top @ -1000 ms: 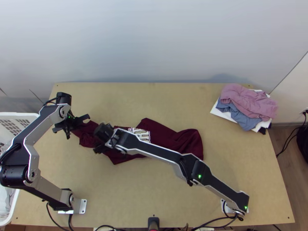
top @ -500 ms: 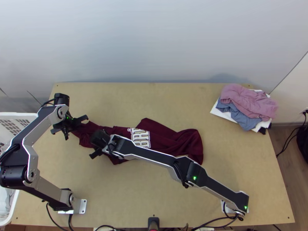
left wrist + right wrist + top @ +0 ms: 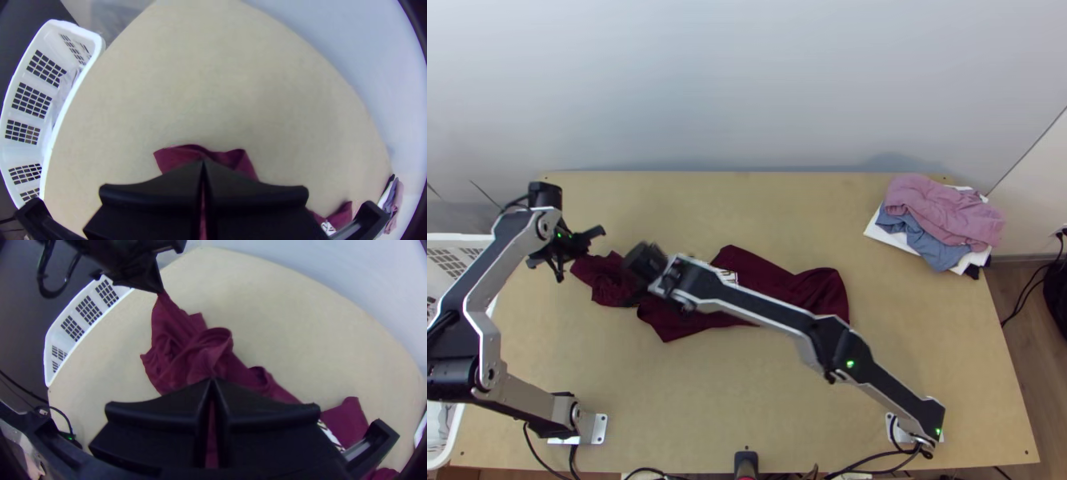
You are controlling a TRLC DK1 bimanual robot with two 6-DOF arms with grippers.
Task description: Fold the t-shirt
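Left fingers (image 3: 151,195), pressed together on an edge of the shirt (image 3: 821,290), have edged outward towards the table's far left corner, taking that edge along. Between them and the right fingers (image 3: 151,418) the cloth lies bunched. The right fingers, closed on a raised fold, have swung a little away from the near edge. To their right, the rest of the shirt lies rumpled on the table (image 3: 907,344), unmoved. So this looks like straightening before folding. Pale lettering (image 3: 730,277) right of those fingers is now mostly hidden under the arm, and no words can be made out
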